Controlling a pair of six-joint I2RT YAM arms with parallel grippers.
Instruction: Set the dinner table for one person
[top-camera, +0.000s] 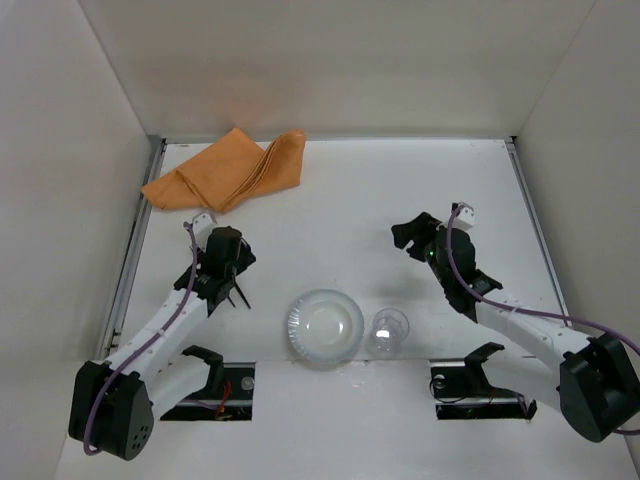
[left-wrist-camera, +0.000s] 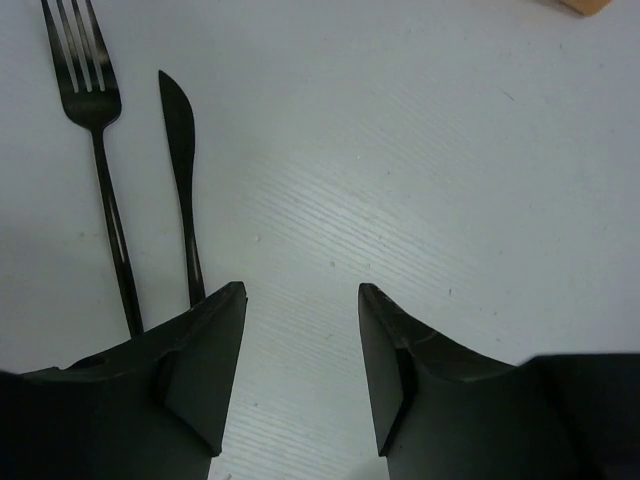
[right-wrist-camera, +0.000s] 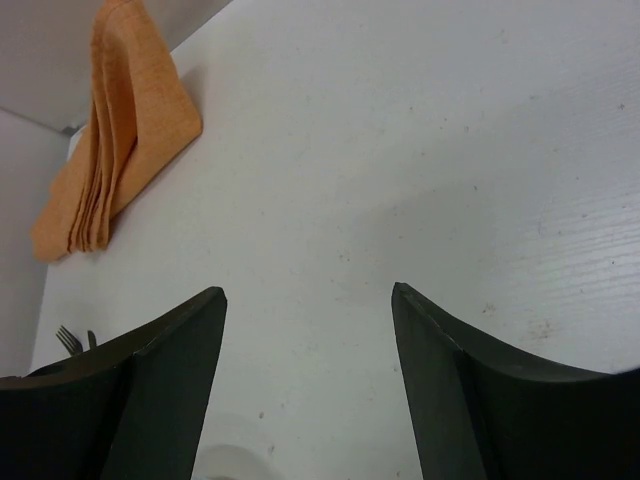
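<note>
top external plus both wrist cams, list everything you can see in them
dinner table: one, matte white, fills the scene, metal rails along its sides
cloth: one, orange, folded, far left corner of the table
plate: one, clear-looking, near edge at the middle, empty
glass: one, clear, just right of the plate
fork: one, black, flat on the table ahead of the left gripper
knife: one, black, flat beside the fork, apart from it
left gripper: one, black, open, holding nothing, left of the plate
right gripper: one, black, open, holding nothing, over bare table on the right
</note>
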